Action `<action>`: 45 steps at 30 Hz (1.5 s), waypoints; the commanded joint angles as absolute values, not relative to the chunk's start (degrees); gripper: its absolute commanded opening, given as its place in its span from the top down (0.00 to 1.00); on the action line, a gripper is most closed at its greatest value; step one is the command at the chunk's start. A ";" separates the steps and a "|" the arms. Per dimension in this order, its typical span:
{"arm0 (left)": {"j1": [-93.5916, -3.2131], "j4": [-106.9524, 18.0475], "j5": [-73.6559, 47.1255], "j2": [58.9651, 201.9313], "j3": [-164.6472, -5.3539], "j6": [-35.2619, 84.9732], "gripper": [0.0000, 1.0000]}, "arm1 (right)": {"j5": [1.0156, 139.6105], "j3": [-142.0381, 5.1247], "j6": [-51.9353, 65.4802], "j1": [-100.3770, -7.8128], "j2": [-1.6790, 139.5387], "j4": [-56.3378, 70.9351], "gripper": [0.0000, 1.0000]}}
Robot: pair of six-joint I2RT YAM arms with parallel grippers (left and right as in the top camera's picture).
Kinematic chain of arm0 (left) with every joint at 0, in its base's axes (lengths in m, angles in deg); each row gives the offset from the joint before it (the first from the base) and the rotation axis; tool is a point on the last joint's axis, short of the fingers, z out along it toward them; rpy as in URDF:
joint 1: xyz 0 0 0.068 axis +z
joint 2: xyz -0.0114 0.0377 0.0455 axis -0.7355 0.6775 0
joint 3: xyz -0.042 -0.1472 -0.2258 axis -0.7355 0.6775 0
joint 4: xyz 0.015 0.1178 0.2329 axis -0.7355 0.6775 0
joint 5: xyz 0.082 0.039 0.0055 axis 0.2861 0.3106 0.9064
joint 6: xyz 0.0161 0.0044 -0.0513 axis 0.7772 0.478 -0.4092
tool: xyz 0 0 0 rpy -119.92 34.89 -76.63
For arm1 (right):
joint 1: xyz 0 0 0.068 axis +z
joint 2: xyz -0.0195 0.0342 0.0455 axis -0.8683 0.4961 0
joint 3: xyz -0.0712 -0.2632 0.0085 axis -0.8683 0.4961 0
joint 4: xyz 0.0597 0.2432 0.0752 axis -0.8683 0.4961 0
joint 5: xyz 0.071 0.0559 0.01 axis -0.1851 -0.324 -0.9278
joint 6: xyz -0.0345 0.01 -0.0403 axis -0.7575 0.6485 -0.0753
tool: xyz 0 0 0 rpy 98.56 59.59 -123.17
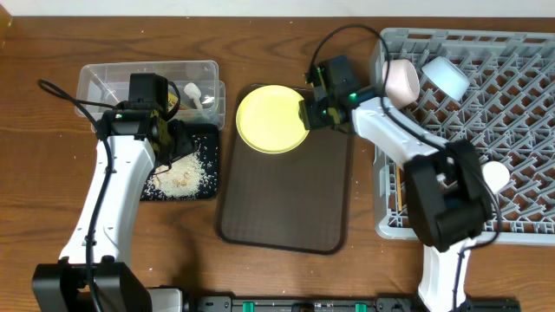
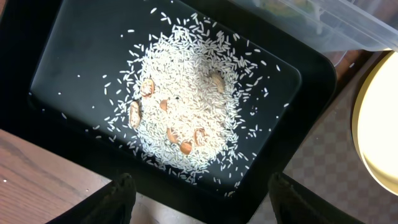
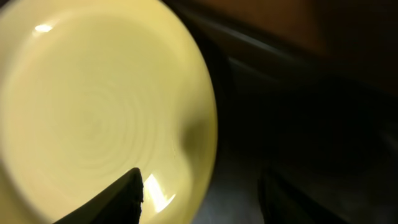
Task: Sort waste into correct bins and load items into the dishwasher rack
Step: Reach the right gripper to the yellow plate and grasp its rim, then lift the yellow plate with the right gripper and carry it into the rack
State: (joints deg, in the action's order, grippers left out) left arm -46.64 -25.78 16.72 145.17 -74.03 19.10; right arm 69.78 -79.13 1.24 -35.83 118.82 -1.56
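Right claw (image 3: 200, 182) straddles the rim of the yellow plate (image 3: 93, 112).

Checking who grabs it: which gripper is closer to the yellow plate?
Right. The right gripper sits open at the yellow plate's right rim; the left gripper hovers open over the black tray of rice, left of the plate.

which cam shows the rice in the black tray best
Left wrist: it looks straight down on the loose whitish rice scraps heaped in the shallow black rectangular tray, single grains and brownish bits clear. Overhead shows only a small pale patch. Right wrist shows none, just the round yellow plate.
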 commanded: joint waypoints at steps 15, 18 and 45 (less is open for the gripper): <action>-46.40 -25.56 17.82 144.95 -73.96 18.94 0.28 | 72.53 -79.64 5.50 -34.57 121.40 1.04 0.99; -46.40 -25.56 17.82 144.95 -73.96 18.94 0.28 | 72.55 -79.66 5.48 -34.76 120.98 1.58 0.99; -46.40 -25.80 17.84 144.95 -73.96 18.94 0.28 | 109.08 -79.66 -20.90 -52.99 84.26 14.85 0.99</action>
